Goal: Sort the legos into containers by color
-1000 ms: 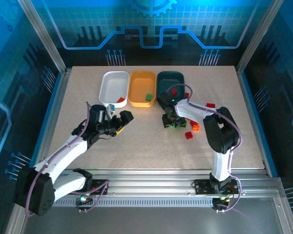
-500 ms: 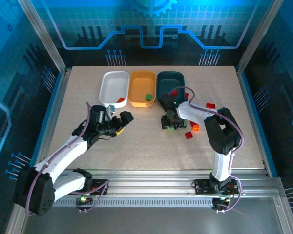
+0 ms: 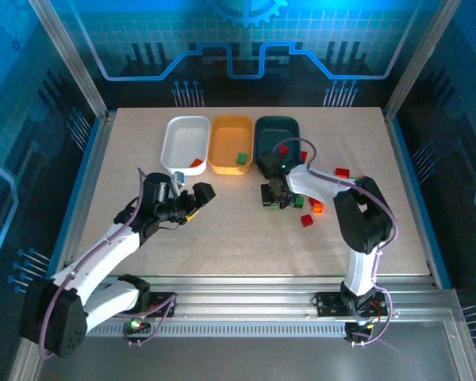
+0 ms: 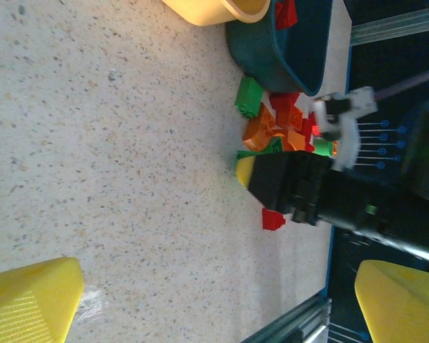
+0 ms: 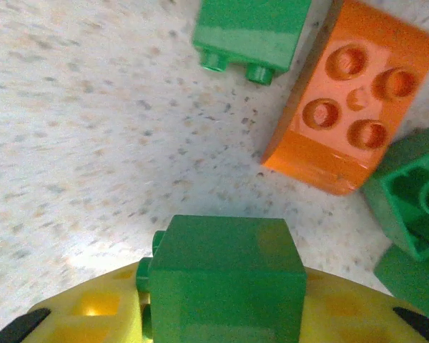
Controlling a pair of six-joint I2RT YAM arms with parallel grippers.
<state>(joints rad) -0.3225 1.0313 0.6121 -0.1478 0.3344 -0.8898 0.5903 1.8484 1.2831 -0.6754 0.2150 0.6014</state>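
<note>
Top external: high, behind arm bases, tilted down and forward; far off; takes in whole counter (image 3: pixel 222 230).
Left wrist: low, rolled sideways, near counter; faces across toward brick pile (image 4: pixel 275 132), teal tray (image 4: pixel 286 57), right tool (image 4: pixel 249 173).
Right wrist: very close, aimed down at counter; green brick (image 5: pixel 225 286) large in foreground.
Shared by all three: brick pile.

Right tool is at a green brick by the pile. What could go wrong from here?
1. The green brick sits at the very tip of the right tool; a firm grip is not evident, so it may slip on lifting.
2. The orange brick lies close beside it and could get knocked.
3. The orange-yellow tray, already holding green, stands right beside the dark teal tray; a misjudged drop could land in the wrong one.
</note>
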